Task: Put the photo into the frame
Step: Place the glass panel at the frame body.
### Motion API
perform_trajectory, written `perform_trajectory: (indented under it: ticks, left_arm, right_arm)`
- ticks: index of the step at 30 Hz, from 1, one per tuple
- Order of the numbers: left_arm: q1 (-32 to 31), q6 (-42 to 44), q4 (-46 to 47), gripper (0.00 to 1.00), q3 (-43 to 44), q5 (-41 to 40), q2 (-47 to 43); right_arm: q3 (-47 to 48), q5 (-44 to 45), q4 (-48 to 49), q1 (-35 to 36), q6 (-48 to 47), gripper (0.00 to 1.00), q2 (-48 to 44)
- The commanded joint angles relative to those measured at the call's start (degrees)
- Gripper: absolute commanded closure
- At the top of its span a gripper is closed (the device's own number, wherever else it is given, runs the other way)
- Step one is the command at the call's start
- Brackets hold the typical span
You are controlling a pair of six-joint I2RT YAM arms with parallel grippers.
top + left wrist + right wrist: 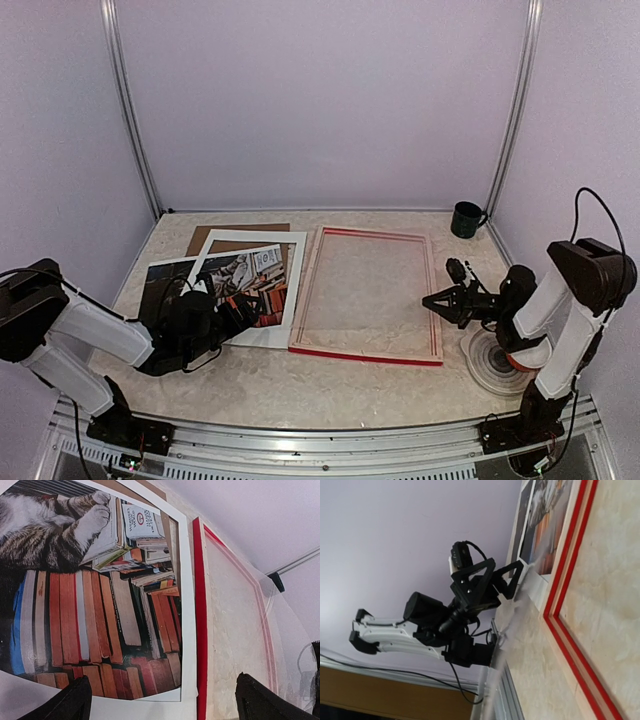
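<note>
The photo (245,280) of a cat on stacked books lies flat at the left, under a white mat (258,335) whose window shows it (90,610). The frame (368,295) lies back up in the middle, red-edged (201,630). My left gripper (225,322) hovers open at the mat's near right corner (167,705), which lies between its fingers together with the frame's left rail. My right gripper (431,302) is shut at the frame's right rail, on the edge of a clear sheet (520,645) that shows as a blurred band. Its fingers are hidden in the right wrist view.
A brown backing board (240,232) pokes out behind the mat. A dark green mug (465,218) stands at the back right. A clear round disc (495,362) lies under my right arm. My left arm (470,595) shows across the frame (559,575).
</note>
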Motion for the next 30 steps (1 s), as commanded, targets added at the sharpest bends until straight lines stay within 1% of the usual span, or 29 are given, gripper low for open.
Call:
perform_trajectory:
  ticks: [1,5,8,9,12,16,19,22,26,30]
  left_arm:
    - [-0.4,-0.1,0.4,0.01,0.7,0.1,0.2]
    - [-0.4,-0.1,0.2,0.01,0.5,0.1,0.2]
    - [-0.4,0.0,0.1,0.01,0.4,0.0,0.1]
    - [-0.4,-0.1,0.1,0.01,0.4,0.0,0.1]
    - [-0.4,-0.1,0.3,0.01,0.4,-0.1,0.2]
    - [-0.4,-0.2,0.7,0.01,0.5,0.2,0.6]
    - [-0.4,-0.2,0.8,0.01,0.6,0.3,1.0]
    - [-0.4,-0.4,1.0,0.01,0.7,0.5,1.2]
    - [-0.5,-0.5,1.1,0.01,0.7,0.6,1.5]
    - [-0.5,-0.5,1.0,0.01,0.7,0.6,1.4]
  right_arm:
    - [0.0,1.0,14.4,0.6,6.4,1.0,3.9]
    - [-0.1,0.5,15.9,0.9,7.2,1.0,5.6]
    - [-0.5,-0.2,12.3,0.9,4.8,0.99,4.8]
    - [-0.5,-0.5,8.3,0.9,3.0,0.98,4.0]
    - [-0.2,-0.6,-4.8,0.9,-6.5,0.97,0.5]
    - [2.3,1.1,-24.7,0.9,-19.6,0.88,-4.4]
    - [4.9,2.0,-34.4,0.9,-25.7,0.84,-6.5]
    - [6.0,2.5,-37.9,0.9,-27.9,0.82,-7.1]
    - [6.7,3.4,-40.2,0.9,-30.2,0.77,-6.3]
    - [6.9,3.5,-40.6,1.0,-31.6,0.73,-5.4]
